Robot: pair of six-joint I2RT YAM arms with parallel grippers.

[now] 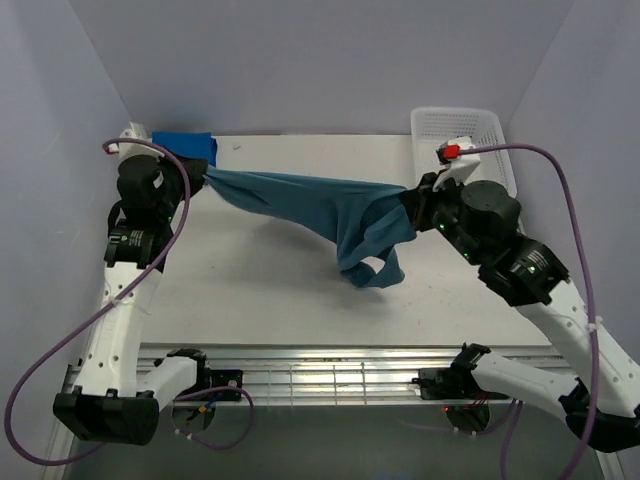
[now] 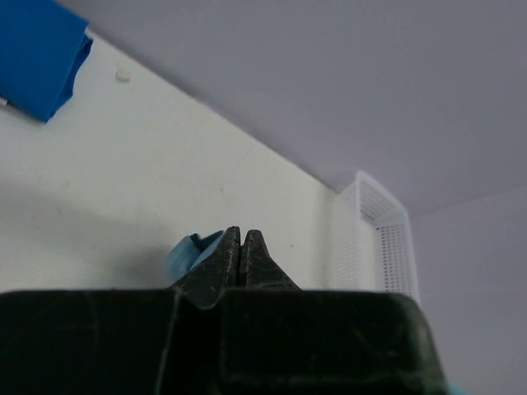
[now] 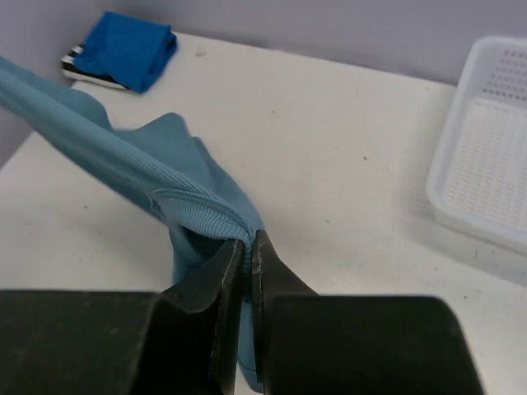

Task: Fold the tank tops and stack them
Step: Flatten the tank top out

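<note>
The muted teal-blue tank top (image 1: 300,200) hangs stretched in the air between both grippers, above the table's middle, its straps drooping at the lower right (image 1: 372,268). My left gripper (image 1: 200,180) is shut on its left end; a bit of teal cloth (image 2: 189,251) shows beside the closed fingers (image 2: 241,247). My right gripper (image 1: 412,208) is shut on the ribbed hem (image 3: 206,214) at the right end. The royal blue top (image 1: 185,146) lies folded at the far left corner, on the striped top, whose edge (image 3: 81,72) peeks out under it.
A white plastic lattice basket (image 1: 470,135) stands at the far right corner, close behind the right arm. The grey walls close in on the left, back and right. The metal rail (image 1: 320,380) runs along the near edge.
</note>
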